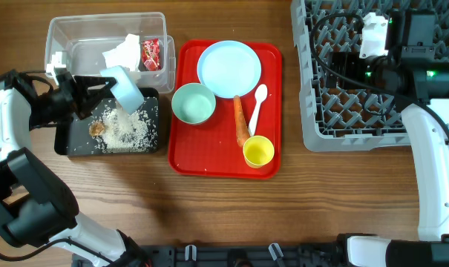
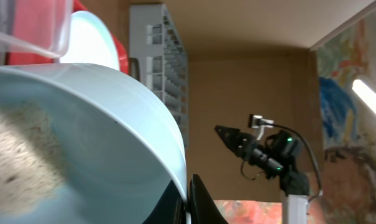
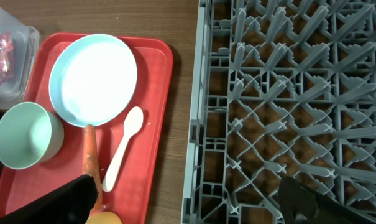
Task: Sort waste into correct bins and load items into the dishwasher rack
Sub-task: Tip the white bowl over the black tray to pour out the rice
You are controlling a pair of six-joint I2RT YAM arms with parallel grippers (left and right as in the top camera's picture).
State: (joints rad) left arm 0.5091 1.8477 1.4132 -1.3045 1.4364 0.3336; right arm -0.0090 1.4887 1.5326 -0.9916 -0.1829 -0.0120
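Nearest the arms' bases, a broad strip of bare table [image 1: 231, 215] is lying open in front of everything. Beyond it the red tray [image 1: 209, 152] is sitting with only a thin strip of wood on either side, the black tub [image 1: 77, 139] just beside its left edge and the grey rack [image 1: 320, 111] off its right. The yellow cup [image 1: 258, 151] is standing in the tray's near right corner, with the carrot [image 1: 240, 120] and white spoon [image 1: 257, 107] lying side by side behind it, the mint bowl [image 1: 193, 103] to their left and the plate [image 1: 228, 68] filling the far end. Rice [image 1: 128, 127] and a brown scrap [image 1: 97, 128] are lying in the black tub. The left gripper [image 1: 104, 83] is pinching the rim of the blue bowl [image 1: 126, 87], which is hanging tilted over the tub's far right corner. Its fingers are mostly showing left of the bowl, and the wrist view is showing only dark tips at the rim and a grainy smear inside. Farther back, the clear tub [image 1: 61, 33] is holding the tissue [image 1: 122, 53] and red wrapper [image 1: 150, 53]. The right gripper [image 3: 186, 193] is hovering over the rack with its fingers spread wide and nothing between them. The arm is covering part of the grid, the overhead frame is cutting off the rack's far edge, and the right wrist view is clipping the cup.
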